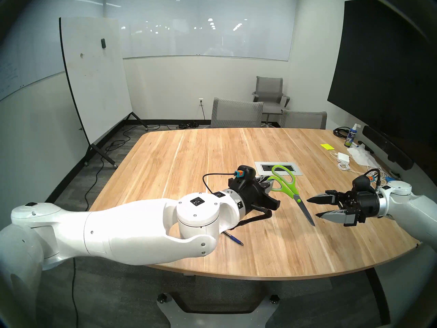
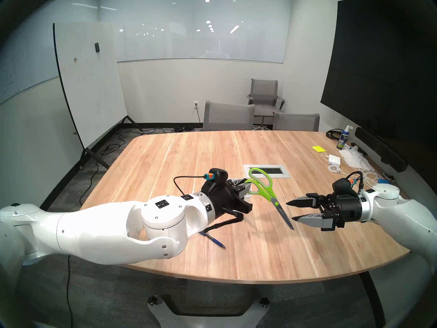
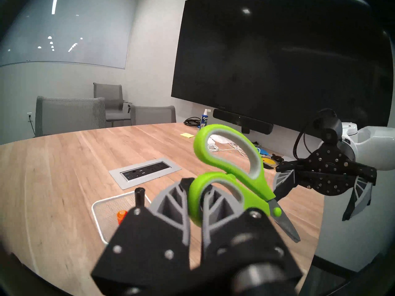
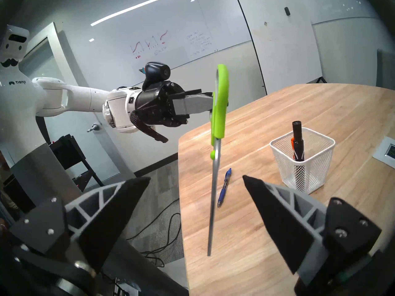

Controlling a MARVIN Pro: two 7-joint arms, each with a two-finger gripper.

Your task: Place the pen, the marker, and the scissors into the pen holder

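We find 1 of 3 items stowed: the thick black marker with an orange band (image 4: 297, 144) stands inside the white wire-mesh pen holder (image 4: 316, 161), right of centre in the right wrist view. The scissors with lime-green and grey loop handles and silver blades (image 1: 287, 186) hang in mid-air, centre right of the head view, blades pointing down toward the wooden table (image 1: 189, 159). The left gripper (image 3: 195, 205) is pinching 1 handle loop; the right gripper (image 1: 315, 208) stands with jaws spread, just beside the blades and touching nothing. The slim dark blue ballpoint pen (image 1: 234, 238) lies on the table, lower centre, partly under the left arm. We judge 2 items remain. The marker already takes up part of the holder, and a recessed grey power outlet panel (image 3: 145, 171) lies near it; nothing else obstructs
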